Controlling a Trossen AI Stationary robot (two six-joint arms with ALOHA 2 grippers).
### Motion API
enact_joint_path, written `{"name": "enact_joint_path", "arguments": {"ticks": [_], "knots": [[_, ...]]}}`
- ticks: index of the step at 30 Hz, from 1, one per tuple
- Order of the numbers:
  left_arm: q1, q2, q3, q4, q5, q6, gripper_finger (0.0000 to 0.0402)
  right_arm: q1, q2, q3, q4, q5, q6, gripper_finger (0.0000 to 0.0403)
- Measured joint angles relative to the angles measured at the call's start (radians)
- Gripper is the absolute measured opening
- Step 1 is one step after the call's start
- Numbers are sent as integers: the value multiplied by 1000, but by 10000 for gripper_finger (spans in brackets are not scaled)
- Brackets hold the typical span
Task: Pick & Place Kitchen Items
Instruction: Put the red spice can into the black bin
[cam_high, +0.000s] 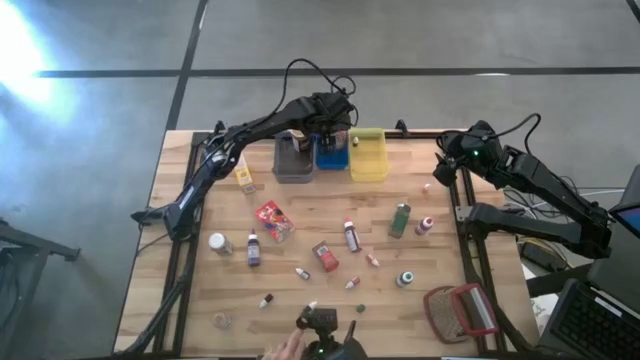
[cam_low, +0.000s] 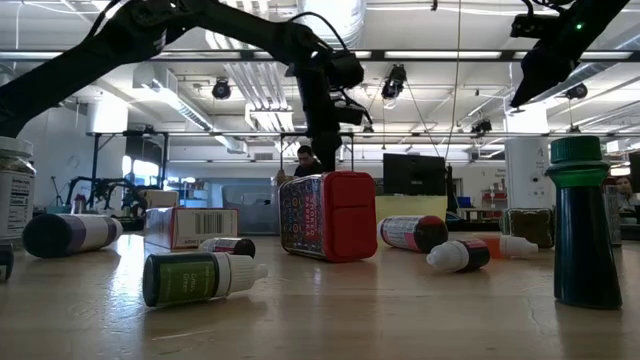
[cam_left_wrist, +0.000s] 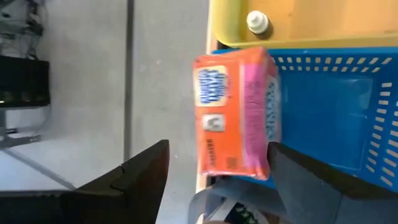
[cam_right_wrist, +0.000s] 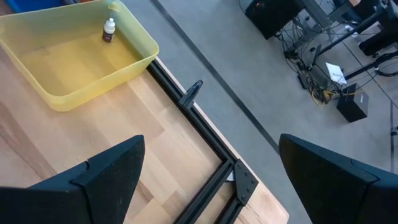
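The left gripper (cam_left_wrist: 214, 171) hangs over the blue bin (cam_high: 331, 155), fingers part open, with an orange box (cam_left_wrist: 235, 115) held between them above the bin. More kitchen items lie scattered across the table (cam_high: 300, 225): a red packet (cam_high: 272, 220) and a green bottle (cam_high: 400, 219). The right gripper (cam_right_wrist: 208, 171) waits above the table's far right corner, jaws wide apart and holding nothing.

Even, fairly bright indoor light from ceiling strip lamps (cam_low: 420, 55) seen in the low view; strong white glare on the floor (cam_high: 30, 50) in the high view; left wrist view motion-blurred, orange box (cam_left_wrist: 233, 115) soft; shadows faint
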Motion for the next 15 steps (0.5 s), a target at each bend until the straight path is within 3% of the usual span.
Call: {"name": "enact_joint_path", "arguments": {"ticks": [15], "knots": [[-75,-153,-2,-50,-103,-38,275,0,0,0,0,0,-2,366]]}}
